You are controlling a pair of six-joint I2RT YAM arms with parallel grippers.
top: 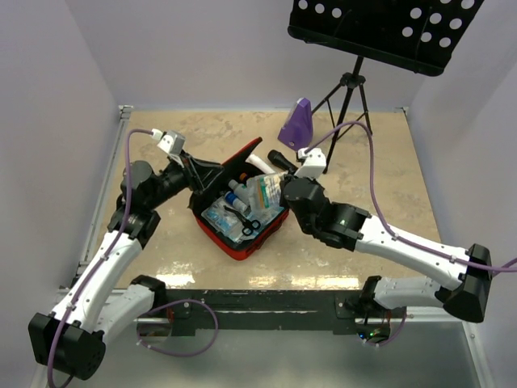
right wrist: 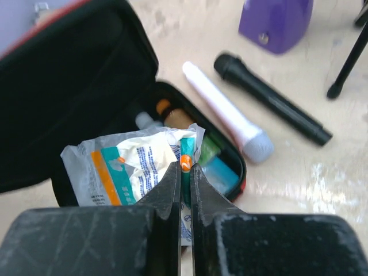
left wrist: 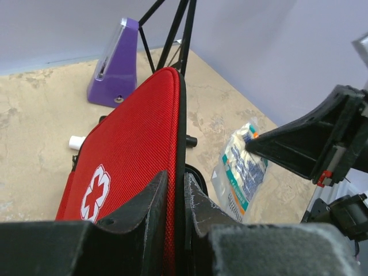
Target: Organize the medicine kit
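Two grippers are both clamped on something at the medicine kit [top: 228, 245]. The kit lies open on the table [top: 178, 259], ahead of the arm bases and between the two arms. Red shell shows along its near rim and its black-lined tray faces up.

At the kit's left side, the left gripper [left wrist: 175, 195] pinches the raised lid [left wrist: 138, 155] by its edge. One finger presses the red outside, which bears the white cross [left wrist: 95, 192], and the other presses the black inside.

Over the kit's right half, the right gripper [right wrist: 183, 175] is squeezed tight on one edge of a clear packet [right wrist: 129, 172] printed in teal and orange. The packet hangs above the tray. Whether it touches the contents beneath I cannot tell.

Inside the kit sit black-handled scissors [top: 250, 227] toward the near side. Small bottles [top: 236, 191] stand toward the lid, and a teal box [right wrist: 221, 172] is against the far wall.

Just beyond the kit's far rim lies a white microphone [right wrist: 224, 112] with a grey head. A black microphone [right wrist: 270, 98] lies just past it, roughly parallel.

Farther from the kit stands a purple metronome [top: 296, 121]. Farthest of all is a black music stand [top: 388, 32] with a perforated desk on tripod legs, at the back edge of the table.
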